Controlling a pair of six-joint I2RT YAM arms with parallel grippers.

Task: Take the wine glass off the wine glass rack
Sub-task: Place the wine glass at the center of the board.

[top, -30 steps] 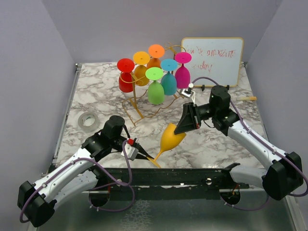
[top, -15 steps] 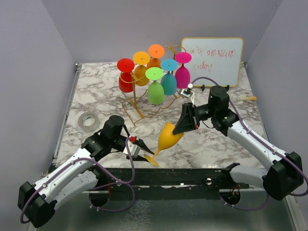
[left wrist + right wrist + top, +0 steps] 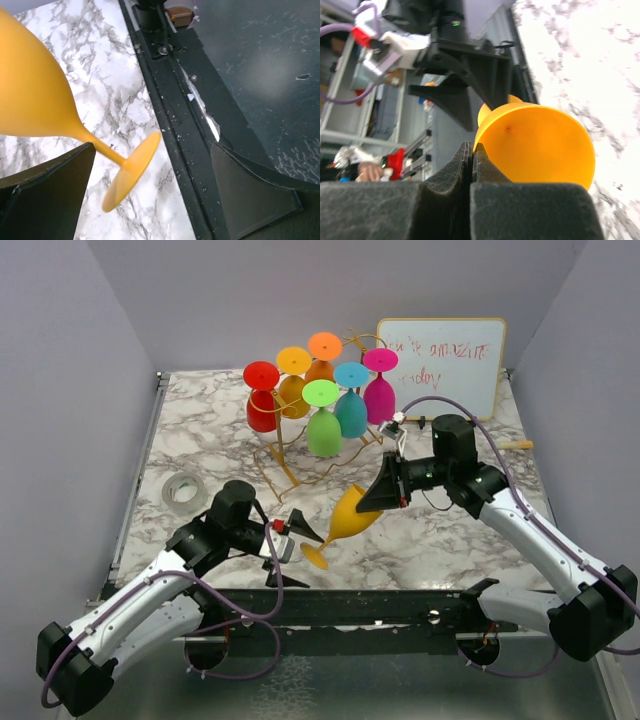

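Note:
A yellow wine glass [image 3: 347, 520] hangs tilted over the marble table, foot toward the near edge. My right gripper [image 3: 378, 496] is shut on its rim; the right wrist view shows the pads [image 3: 472, 150] pinching the wall of the bowl [image 3: 540, 145]. My left gripper [image 3: 292, 552] is open, one finger on each side of the glass's foot [image 3: 131, 170] and touching neither the foot nor the stem. The gold wire wine glass rack [image 3: 285, 455] stands at the back with several coloured glasses [image 3: 322, 425] hanging upside down on it.
A whiteboard [image 3: 440, 360] with red writing leans at the back right, and a marker [image 3: 510, 444] lies in front of it. A roll of tape [image 3: 184, 490] lies at the left. The black mounting rail [image 3: 190, 125] runs along the near table edge under the left gripper.
My left gripper has opened wide and let go of the glass's stem. The right gripper, still shut on the rim, has drawn the glass slightly away from the near edge.

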